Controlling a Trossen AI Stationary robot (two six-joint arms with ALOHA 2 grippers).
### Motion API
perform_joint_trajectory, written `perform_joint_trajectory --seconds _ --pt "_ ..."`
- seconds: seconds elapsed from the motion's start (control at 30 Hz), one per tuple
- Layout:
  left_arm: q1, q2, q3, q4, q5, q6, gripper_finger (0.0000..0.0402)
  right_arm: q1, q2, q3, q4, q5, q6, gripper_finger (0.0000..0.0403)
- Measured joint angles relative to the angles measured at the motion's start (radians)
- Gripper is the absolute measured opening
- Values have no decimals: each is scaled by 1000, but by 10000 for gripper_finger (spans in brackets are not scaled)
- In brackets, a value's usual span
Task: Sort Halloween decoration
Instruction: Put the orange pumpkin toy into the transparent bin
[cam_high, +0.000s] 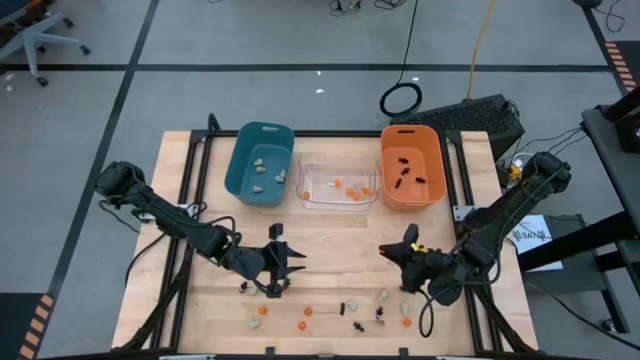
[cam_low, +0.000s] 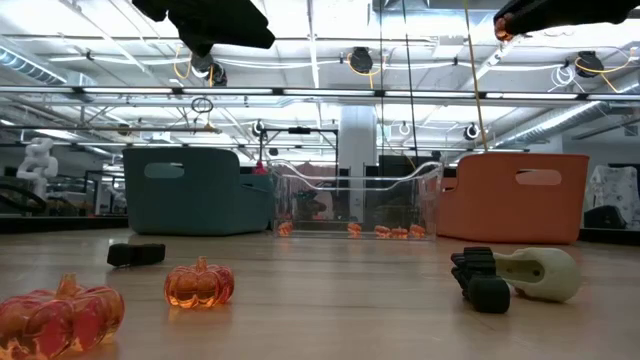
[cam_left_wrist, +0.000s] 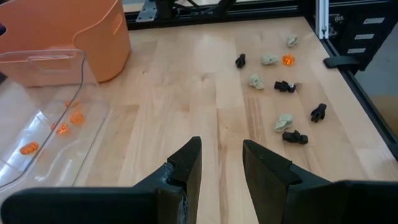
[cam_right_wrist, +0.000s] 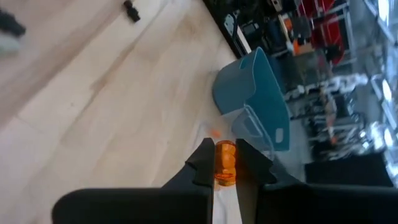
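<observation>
Light: bright and even, from ceiling strip lamps (cam_low: 300, 42) in the low view | Glare: pale sheen on the bench (cam_left_wrist: 205, 74) near the clear bin (cam_left_wrist: 43, 118) | Shadows: soft, short under trinkets | Blur: right wrist view's background smeared; low view's nearest orange pumpkin (cam_low: 60, 312) soft | Distortion: slight bending at low-view edges

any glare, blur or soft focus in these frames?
Low view: ceiling lights blow out above the clear bin; nearest orange pumpkin soft. Right wrist view: background smeared, only the orange trinket in the right gripper sharp. High view evenly lit.
</observation>
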Motion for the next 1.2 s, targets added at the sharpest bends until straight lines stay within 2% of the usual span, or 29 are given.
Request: perform_joint_trajectory --seconds 0.13,0.5,1.2 --pt "0 0 0 0 -6 -2 115 -4 -3 0 0 0 -83 13" --pt "0 0 0 0 -20 6 115 -13 -3 0 -1 -4 -111 13" --pt "13 0 0 -1 -22 6 115 -14 -2 0 0 -6 -14 13"
